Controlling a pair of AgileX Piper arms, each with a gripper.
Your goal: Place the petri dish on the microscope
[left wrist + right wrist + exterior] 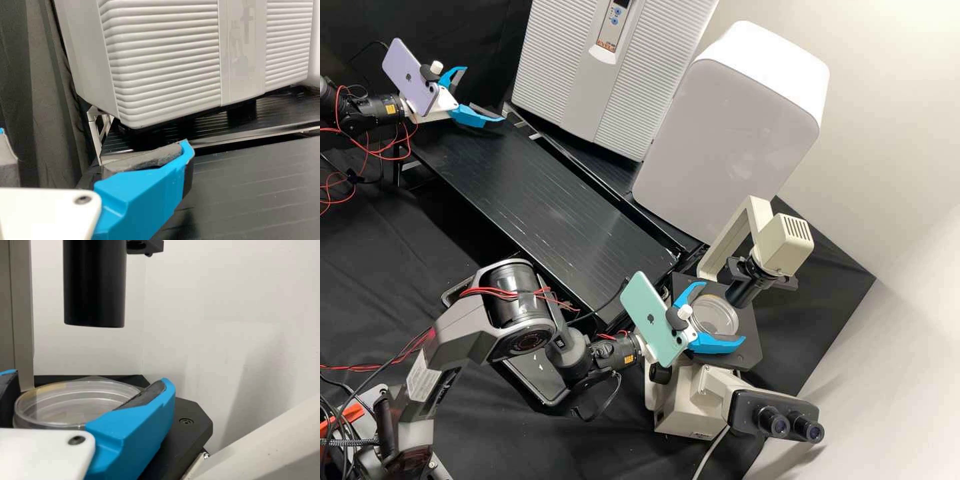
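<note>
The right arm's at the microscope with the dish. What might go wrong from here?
First, the right gripper is close around the petri dish; if it touches the rim, backing out could drag or tip the dish. I can't tell whether they touch.
Second, the black tube hangs above the stage, so lifting too far might knock it.
Third, the dish looks wide against the stage, so a sideways nudge might leave it overhanging.

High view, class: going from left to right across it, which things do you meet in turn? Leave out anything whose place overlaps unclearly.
Purple phone → left gripper → green phone → petri dish → microscope eyepieces.
</note>
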